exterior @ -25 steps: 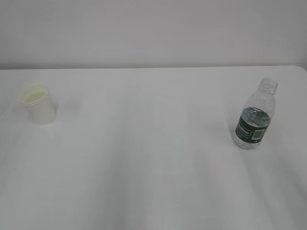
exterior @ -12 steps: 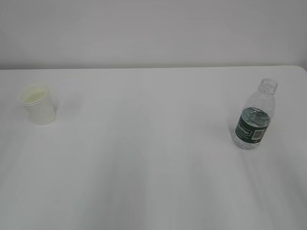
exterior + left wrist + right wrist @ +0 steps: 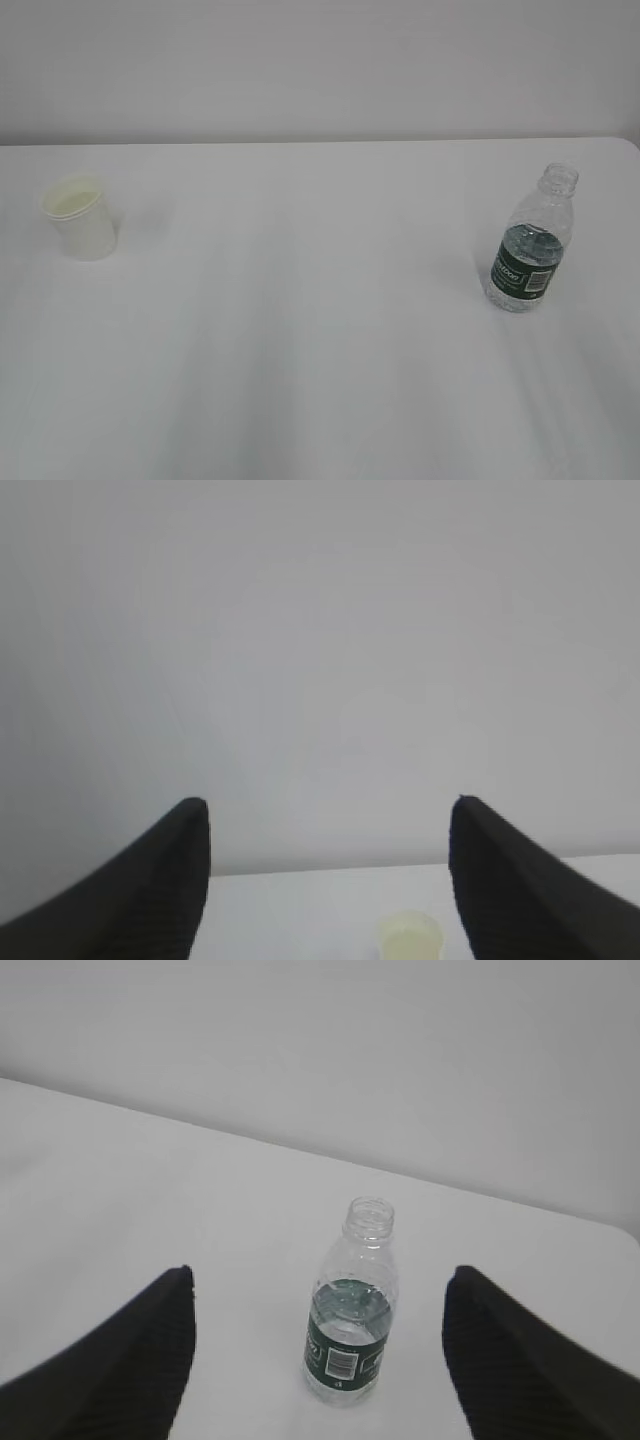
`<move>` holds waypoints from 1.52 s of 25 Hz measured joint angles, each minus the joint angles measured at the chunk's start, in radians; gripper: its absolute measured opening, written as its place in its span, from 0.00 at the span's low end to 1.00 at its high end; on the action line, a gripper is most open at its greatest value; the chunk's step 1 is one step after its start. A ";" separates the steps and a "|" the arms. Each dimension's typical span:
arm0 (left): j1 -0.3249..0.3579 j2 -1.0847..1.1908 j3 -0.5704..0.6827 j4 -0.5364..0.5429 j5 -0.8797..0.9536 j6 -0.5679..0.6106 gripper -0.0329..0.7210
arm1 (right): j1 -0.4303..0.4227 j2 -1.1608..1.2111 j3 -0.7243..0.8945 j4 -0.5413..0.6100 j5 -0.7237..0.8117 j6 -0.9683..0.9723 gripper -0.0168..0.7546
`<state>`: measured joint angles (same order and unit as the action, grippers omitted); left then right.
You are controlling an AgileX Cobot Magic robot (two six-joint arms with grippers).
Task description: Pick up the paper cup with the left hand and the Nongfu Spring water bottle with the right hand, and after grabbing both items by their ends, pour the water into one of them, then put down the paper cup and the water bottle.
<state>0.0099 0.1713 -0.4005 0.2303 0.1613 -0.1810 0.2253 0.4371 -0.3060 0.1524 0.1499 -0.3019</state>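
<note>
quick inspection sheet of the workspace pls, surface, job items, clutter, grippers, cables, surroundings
surface: white table, bare apart from the two job items
paper cup: upright at the far left, apart from the bottle, untouched
Nongfu Spring water bottle: upright at the right, no cap, water up to about the top of the green label
clutter: nothing seen
left gripper: open, empty, short of the cup, which sits low between its fingers in the wrist view
right gripper: open, empty, bottle centred between its fingers but not touched
cables: nothing seen
surroundings: plain pale wall behind the table
</note>
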 joint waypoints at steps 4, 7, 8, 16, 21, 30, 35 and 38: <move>0.000 -0.011 -0.033 -0.033 0.116 0.000 0.76 | 0.000 -0.017 -0.048 -0.018 0.101 0.000 0.78; 0.000 -0.012 -0.078 -0.041 0.212 0.000 0.76 | 0.000 -0.030 -0.053 -0.024 0.149 -0.002 0.78; 0.000 -0.012 -0.092 -0.043 0.248 0.000 0.75 | 0.000 -0.035 -0.053 -0.026 0.169 -0.002 0.78; 0.000 -0.013 -0.156 -0.174 0.468 0.124 0.70 | 0.000 -0.093 -0.089 -0.104 0.326 0.052 0.78; 0.000 -0.014 -0.173 -0.230 0.566 0.181 0.69 | 0.000 -0.128 -0.137 -0.265 0.447 0.204 0.78; 0.000 -0.015 -0.176 -0.288 0.703 0.186 0.69 | 0.000 -0.229 -0.149 -0.314 0.654 0.269 0.78; 0.000 -0.015 -0.176 -0.309 0.764 0.188 0.69 | 0.000 -0.276 -0.162 -0.314 0.747 0.286 0.78; 0.000 -0.015 -0.176 -0.309 0.804 0.190 0.69 | 0.000 -0.288 -0.188 -0.314 0.797 0.288 0.78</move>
<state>0.0099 0.1558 -0.5767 -0.0791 0.9654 0.0090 0.2253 0.1490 -0.4945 -0.1618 0.9473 -0.0134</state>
